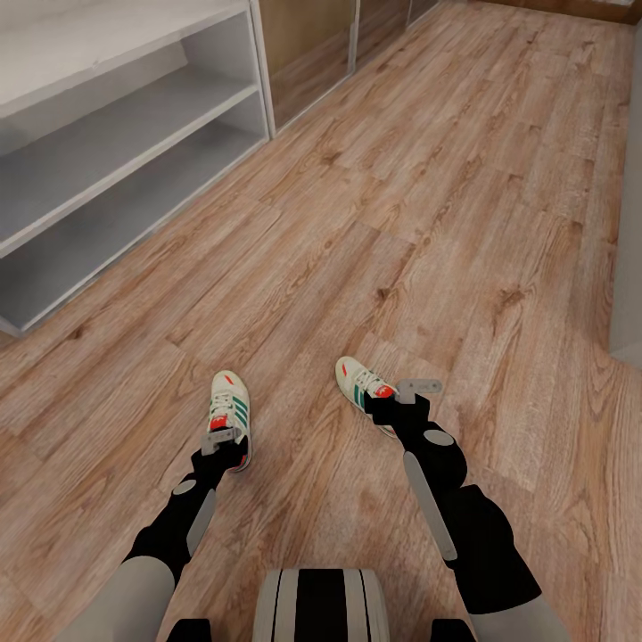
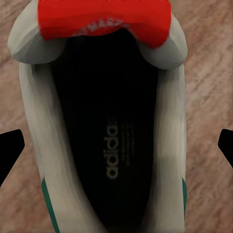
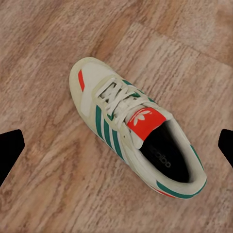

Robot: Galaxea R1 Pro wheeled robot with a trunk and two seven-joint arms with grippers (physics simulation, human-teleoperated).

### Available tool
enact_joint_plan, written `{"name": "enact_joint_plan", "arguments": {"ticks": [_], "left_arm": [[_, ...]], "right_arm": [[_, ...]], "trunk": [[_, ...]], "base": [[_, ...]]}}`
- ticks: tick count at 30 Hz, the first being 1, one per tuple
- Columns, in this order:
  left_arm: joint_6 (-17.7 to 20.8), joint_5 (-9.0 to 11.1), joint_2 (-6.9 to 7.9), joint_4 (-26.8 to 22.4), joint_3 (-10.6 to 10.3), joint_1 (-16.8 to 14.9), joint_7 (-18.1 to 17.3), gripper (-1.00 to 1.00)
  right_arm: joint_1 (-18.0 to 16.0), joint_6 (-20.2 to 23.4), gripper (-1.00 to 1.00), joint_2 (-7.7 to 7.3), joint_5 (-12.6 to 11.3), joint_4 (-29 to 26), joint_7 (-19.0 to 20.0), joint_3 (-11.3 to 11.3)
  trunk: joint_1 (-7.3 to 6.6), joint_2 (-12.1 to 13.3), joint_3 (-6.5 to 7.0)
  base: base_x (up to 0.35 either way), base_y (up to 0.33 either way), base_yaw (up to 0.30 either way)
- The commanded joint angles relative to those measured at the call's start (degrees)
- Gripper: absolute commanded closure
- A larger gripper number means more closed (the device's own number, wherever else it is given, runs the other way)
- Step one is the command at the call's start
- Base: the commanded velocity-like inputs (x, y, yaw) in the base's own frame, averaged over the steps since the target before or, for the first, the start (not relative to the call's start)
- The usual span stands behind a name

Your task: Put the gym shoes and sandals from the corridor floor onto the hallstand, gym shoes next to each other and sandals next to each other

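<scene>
Two white gym shoes with green stripes and red tongues lie on the wood-plank corridor floor (image 1: 428, 196), toes pointing away from me. My left gripper (image 1: 223, 440) hangs open low over the heel opening of the left shoe (image 1: 230, 401). In the left wrist view that shoe (image 2: 111, 145) sits close between the black fingertips (image 2: 10, 148) of the gripper (image 2: 116, 150). My right gripper (image 1: 403, 403) is open above the heel end of the right shoe (image 1: 358, 379). The right wrist view has the whole shoe (image 3: 131, 131) below the gripper (image 3: 116, 150). The sandals are out of view.
The white-grey hallstand (image 1: 134, 134) with open tiers stands at the far left, its shelves bare. Wood-panelled cabinet doors (image 1: 312, 53) follow beyond it. A grey wall edge (image 1: 629, 223) runs along the right. My base (image 1: 321, 606) is at the near edge.
</scene>
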Motion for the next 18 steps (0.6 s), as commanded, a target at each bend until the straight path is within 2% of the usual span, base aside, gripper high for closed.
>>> {"name": "enact_joint_plan", "arguments": {"ticks": [1,15,18], "left_arm": [[-0.01,0.00,0.00,0.00,0.00,0.00,0.00,-1.00],[-0.02,0.05,0.00,0.03,0.06,0.00,0.00,-1.00],[0.00,0.06,0.00,0.07,0.06,0.00,0.00,-1.00]], "right_arm": [[0.00,0.00,-1.00,0.00,0.01,0.00,0.00,0.00],[0.00,0.00,-1.00,0.00,0.02,0.00,0.00,0.01],[-0.02,0.00,-1.00,0.00,0.01,0.00,0.00,0.01]], "trunk": [[0.00,0.00,0.00],[0.00,0.00,0.00],[0.08,-0.04,-0.66]], "base": [[0.000,0.000,0.000],[0.000,0.000,0.000],[0.000,0.000,0.000]]}}
